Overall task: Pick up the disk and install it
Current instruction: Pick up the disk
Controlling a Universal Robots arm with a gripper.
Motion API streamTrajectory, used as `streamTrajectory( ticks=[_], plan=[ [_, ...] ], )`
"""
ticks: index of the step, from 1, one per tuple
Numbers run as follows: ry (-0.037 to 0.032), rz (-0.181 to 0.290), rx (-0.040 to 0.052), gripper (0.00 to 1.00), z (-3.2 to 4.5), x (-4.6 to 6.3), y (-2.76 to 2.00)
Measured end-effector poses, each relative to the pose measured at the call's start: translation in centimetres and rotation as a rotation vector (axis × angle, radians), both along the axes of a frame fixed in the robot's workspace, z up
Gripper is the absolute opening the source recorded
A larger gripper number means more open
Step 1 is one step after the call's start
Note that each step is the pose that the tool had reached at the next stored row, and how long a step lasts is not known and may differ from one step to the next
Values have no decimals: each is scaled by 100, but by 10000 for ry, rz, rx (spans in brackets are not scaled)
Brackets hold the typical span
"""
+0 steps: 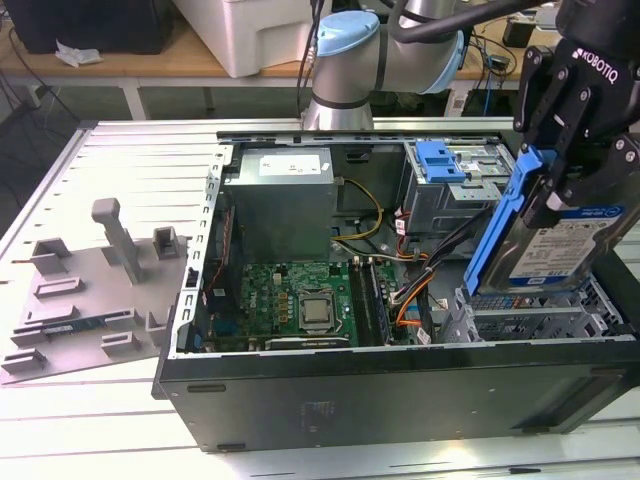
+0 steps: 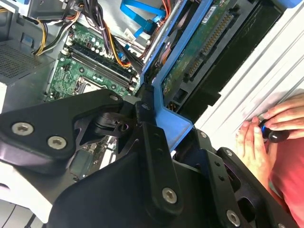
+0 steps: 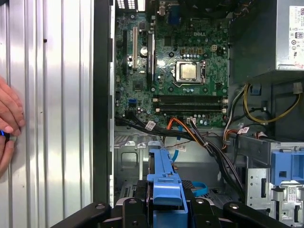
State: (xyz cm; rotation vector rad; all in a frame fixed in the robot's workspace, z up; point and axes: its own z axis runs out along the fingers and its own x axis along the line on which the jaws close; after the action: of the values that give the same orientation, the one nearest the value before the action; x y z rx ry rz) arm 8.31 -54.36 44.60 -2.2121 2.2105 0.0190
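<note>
The fingers (image 1: 548,120) are clamping the disk (image 1: 560,250), tilted, above the drive bay (image 1: 520,318) at the exterior view's right; levelling and rail alignment likely matter.

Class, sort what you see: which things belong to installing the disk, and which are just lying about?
Part of the job:
- the disk, gripped in the claw
- the open computer case
- the metal drive cage beneath the disk

Just lying about:
- grey fixture plate
- power supply box
- blue bracket
- a person's hand
</note>
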Motion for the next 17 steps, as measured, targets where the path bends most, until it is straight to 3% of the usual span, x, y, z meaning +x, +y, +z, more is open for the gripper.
streamTrajectory(
  ticks=[17],
  plan=[
    [0, 1, -2, 37, -12, 0, -31]
  ],
)
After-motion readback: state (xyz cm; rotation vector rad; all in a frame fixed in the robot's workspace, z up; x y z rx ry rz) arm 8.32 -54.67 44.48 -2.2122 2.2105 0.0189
